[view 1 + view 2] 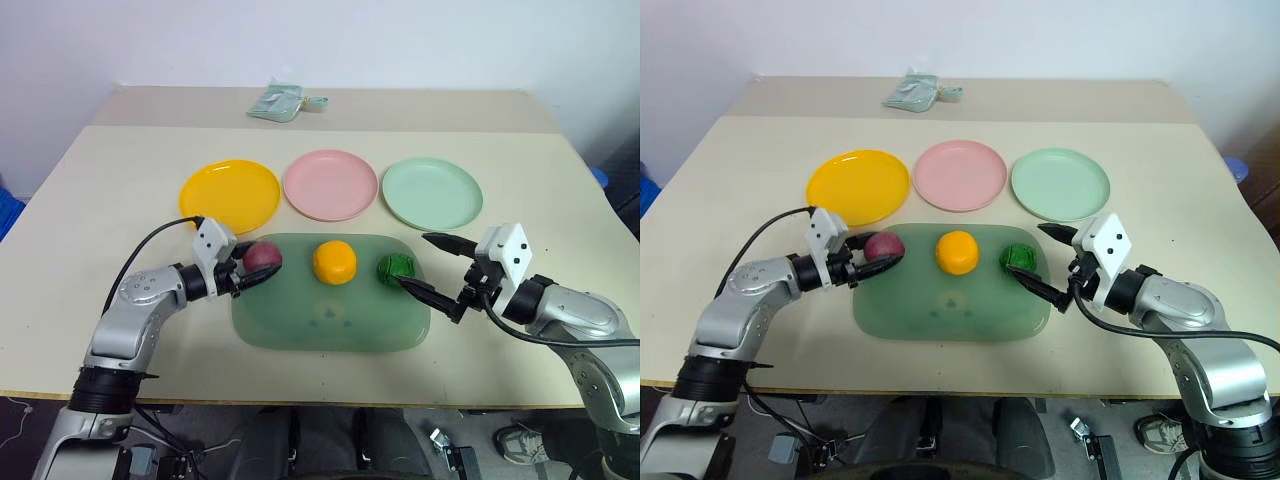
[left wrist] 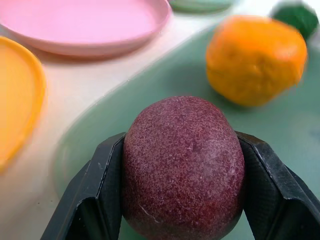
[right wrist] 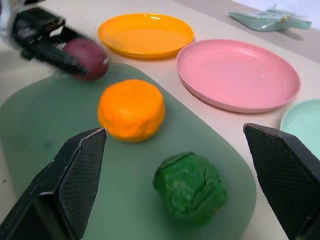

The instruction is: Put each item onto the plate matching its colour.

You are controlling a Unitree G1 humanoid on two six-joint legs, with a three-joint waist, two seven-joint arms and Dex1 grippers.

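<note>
Lab or robot test room, staged tabletop setup. Evidence: plain beige rectangular table point(image 1: 90, 200) w/ a second table butted behind it, against a bare white wall point(image 1: 330, 40); exposed black cables point(image 1: 140, 255) running along the metal arms; props laid out in a neat row, i.e. round plastic plates in yellow point(image 1: 230, 194), pink point(image 1: 330, 184) & pale mint point(image 1: 432, 192), plus toy foods on a translucent green rounded-rectangle board point(image 1: 330, 320). No household or shop fittings define it otherwise.
</note>
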